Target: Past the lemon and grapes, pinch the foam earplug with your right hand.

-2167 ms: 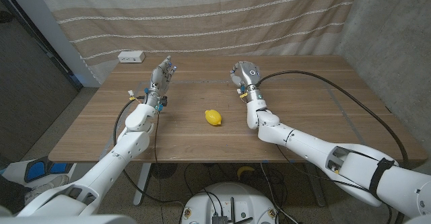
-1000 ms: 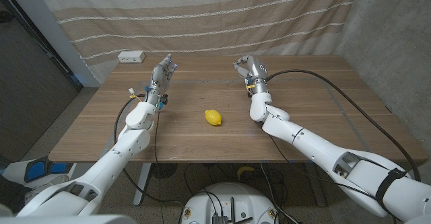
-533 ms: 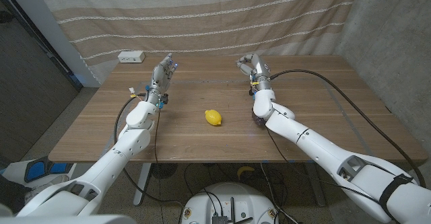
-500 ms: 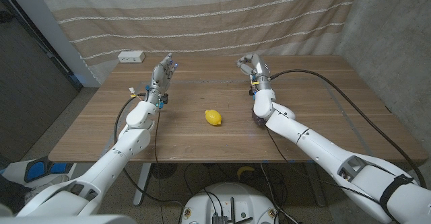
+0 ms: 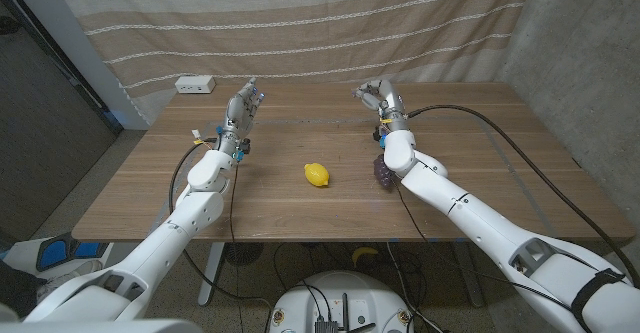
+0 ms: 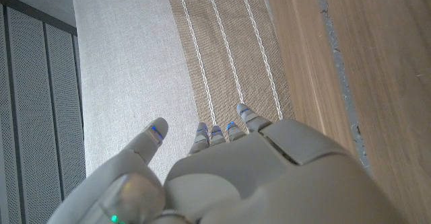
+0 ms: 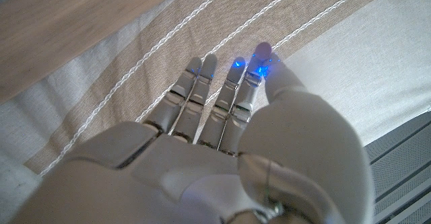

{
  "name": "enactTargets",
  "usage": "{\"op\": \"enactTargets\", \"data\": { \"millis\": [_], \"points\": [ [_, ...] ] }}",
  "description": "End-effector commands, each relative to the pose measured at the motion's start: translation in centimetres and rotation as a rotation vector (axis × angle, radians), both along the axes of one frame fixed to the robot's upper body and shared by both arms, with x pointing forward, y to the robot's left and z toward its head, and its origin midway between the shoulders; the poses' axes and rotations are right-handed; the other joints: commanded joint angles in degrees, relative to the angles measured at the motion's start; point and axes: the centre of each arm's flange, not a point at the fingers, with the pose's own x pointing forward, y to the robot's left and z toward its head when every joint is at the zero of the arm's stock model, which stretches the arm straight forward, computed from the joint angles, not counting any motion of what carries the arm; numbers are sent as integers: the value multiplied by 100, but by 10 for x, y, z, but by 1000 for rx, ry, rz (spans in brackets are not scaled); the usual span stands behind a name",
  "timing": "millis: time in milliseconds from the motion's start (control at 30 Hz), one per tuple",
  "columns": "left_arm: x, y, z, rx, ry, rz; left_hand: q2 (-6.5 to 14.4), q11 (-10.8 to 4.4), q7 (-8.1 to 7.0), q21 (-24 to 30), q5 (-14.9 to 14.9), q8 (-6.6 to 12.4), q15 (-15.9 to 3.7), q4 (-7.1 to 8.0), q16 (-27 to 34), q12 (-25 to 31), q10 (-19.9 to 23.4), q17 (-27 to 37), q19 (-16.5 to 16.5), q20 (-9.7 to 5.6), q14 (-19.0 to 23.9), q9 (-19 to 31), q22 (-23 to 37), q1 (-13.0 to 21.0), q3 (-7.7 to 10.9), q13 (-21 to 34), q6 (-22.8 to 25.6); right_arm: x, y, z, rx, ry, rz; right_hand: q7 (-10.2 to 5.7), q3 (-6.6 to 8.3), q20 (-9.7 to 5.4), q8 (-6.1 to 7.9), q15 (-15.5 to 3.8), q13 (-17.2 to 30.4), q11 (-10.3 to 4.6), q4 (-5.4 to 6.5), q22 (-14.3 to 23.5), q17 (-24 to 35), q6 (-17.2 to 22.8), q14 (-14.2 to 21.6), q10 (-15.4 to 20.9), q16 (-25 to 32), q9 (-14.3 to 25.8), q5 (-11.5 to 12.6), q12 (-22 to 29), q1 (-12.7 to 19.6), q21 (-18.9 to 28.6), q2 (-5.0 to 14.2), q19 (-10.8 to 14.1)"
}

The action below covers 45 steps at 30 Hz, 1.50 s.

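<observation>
Head view: my right hand (image 5: pixel 378 97) was raised over the table's (image 5: pixel 470 163) far side, thumb and finger nearly closed, seemingly pinching something small. Lemon (image 5: pixel 317 174) mid-table, grapes (image 5: pixel 383 170) by my right forearm. Couldn't spot the earplug. Left hand (image 5: pixel 240 108) was open.

Right wrist view: fingers (image 7: pixel 199 89) extended toward the striped curtain (image 7: pixel 202 22).

Left wrist view: fingers (image 6: pixel 236 116) straight, empty.

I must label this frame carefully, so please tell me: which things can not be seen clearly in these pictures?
- Earplug: in the right wrist view a small rounded tip at the right hand fingertips may be it; too small to tell.
- Grapes: head view, mostly hidden behind the right forearm.
- Right hand grip: head view, too small to judge.
- Left hand: fingers apart, holding nothing.
</observation>
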Motion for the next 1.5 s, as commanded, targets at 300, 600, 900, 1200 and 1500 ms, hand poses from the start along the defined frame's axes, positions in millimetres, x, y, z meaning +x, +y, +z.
{"op": "enactTargets", "data": {
  "millis": [300,600,900,1200,1500],
  "points": [
    [-3,0,0,-3,-3,1,468,-23,-1,4,-5,-17,-214,-40,-15,-15,-48,8,-11,-58,-64,35,12,83,-6,10,-43,1,-16,5,152,143,260,93,1,82,182,-884,13,-76,47,34,70,-37,-20,82,-11,269,55,-49,-52,33,-11,0],
    [-4,0,0,4,-6,-2,468,-17,-6,5,-5,-17,-211,-42,-14,-15,-49,8,-11,-57,-63,35,12,84,-9,10,-44,3,-20,6,197,180,332,142,-6,95,198,-876,-2,-82,45,37,97,-54,-29,53,-7,296,73,-93,-60,38,-5,-7],
    [-5,0,3,6,-12,-3,468,-15,-1,5,-6,-17,-211,-44,-14,-11,-42,8,-9,-57,-63,35,12,87,-13,10,-45,3,-27,7,229,209,411,170,-8,112,212,-861,-66,-64,43,41,109,-78,-133,-95,-60,320,100,-233,-82,42,-9,-27],
    [-4,-1,4,6,-12,-6,468,-18,-3,6,-6,-16,-211,-47,-14,-11,-43,8,-9,-54,-63,35,12,89,-16,10,-44,5,-31,8,258,249,518,218,1,118,224,-865,-122,-39,32,43,102,-32,-230,-241,-117,300,121,-366,-87,46,-22,-37],
    [-6,-1,5,6,-13,-3,466,-17,-2,8,-7,-15,-214,-50,-13,-10,-40,8,-2,-55,-62,35,12,90,-20,10,-43,5,-36,12,288,266,597,228,21,137,248,-835,-168,-30,33,43,60,-36,-297,-304,-192,335,139,-464,-115,53,-48,-42]
  ]
}}
